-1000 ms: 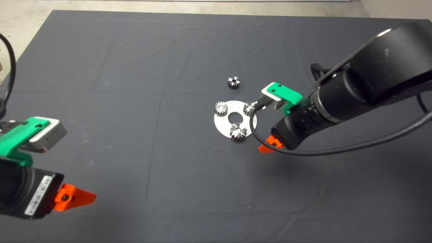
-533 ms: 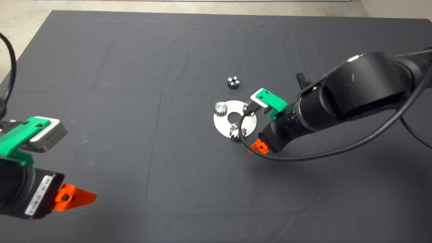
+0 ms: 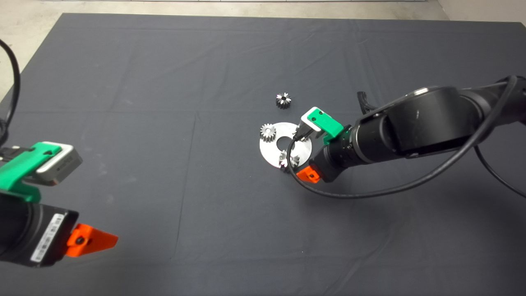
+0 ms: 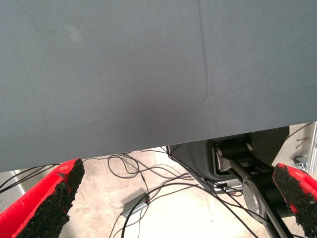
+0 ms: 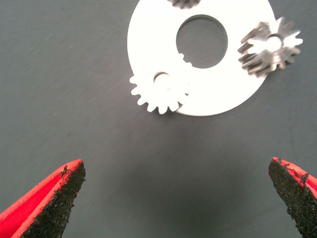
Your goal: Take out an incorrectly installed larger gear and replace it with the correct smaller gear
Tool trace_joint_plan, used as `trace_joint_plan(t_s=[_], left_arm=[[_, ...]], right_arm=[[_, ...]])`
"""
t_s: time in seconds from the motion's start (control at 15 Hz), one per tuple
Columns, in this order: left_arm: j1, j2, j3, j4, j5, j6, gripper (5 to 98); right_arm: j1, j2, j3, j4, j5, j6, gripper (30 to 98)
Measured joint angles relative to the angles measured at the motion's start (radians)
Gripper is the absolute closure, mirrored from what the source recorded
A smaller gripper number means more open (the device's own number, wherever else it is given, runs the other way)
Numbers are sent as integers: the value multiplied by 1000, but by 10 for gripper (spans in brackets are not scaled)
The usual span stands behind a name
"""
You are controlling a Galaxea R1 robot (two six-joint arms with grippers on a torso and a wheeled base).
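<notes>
From my station I see the right gripper (image 5: 176,198) hanging over the mat (image 3: 164,82) with its two red fingers (image 5: 47,198) spread wide and nothing between them. In the right wrist view, bare mat lies between the black pads, and beyond them sits the round steel plate (image 5: 223,89) with its centre hole. The larger gear (image 5: 161,91) stands on the plate's rim nearest the fingers, its teeth overhanging the edge; it is bright under the glare there. In the head view this same gear (image 3: 284,159) is partly hidden behind the right arm's cable (image 3: 328,193) at the plate's near edge. A paler gear (image 5: 270,45) sits on the plate's rim to one side, and in the head view I make it out at the plate's right rim. A third gear (image 5: 184,3) just shows at the far edge of the plate in the wrist view. The smaller gear (image 3: 283,100) lies on the mat on its own, just beyond the plate and apart from it. The right arm reaches in from the right, its green wrist over the plate's right side. The left gripper (image 4: 173,198) waits at the lower left edge, fingers wide apart and empty, with floor cables (image 4: 148,183) visible past the mat's edge.
</notes>
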Motion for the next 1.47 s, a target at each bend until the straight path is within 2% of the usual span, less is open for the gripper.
trace_joint_plan(t_s=[0.4, 0.6, 0.87, 1.13, 1.47], left_arm=[[0, 0, 0, 0, 0, -3, 58], [0, -1, 0, 0, 0, -3, 58], [0, -9, 0, 0, 0, -3, 58], [0, -14, 2, 0, 0, -3, 58], [0, -14, 2, 0, 0, -3, 58]], right_arm=[[-74, 34, -64, -93, -8, -41, 305], [-77, 67, -78, -105, 7, -44, 305], [-79, 71, -102, -118, -3, -44, 305], [-114, 128, -142, -163, 5, -66, 305], [-154, 125, -164, -193, 0, -80, 305]])
